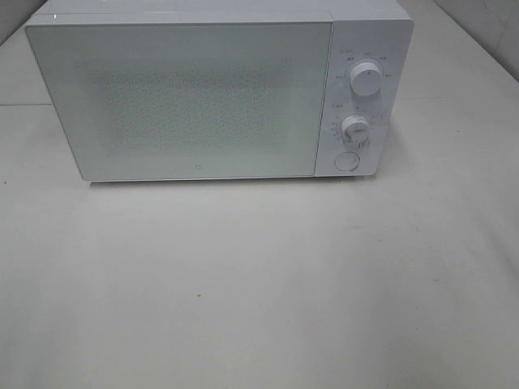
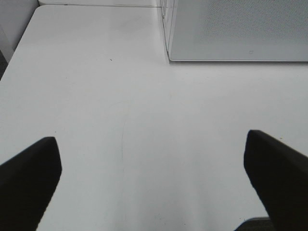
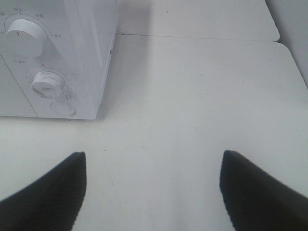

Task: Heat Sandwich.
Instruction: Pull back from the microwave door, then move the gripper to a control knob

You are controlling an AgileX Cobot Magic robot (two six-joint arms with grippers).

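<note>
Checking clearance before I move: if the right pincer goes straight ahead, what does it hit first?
Likely only the table; the right pincer is aimed beside the microwave, not at it, though depth is unclear.

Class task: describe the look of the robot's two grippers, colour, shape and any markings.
The left gripper and right gripper each show two matte black fingers, broad and tapering to blunt tips. No markings or cables show; the arms are out of view.
</note>
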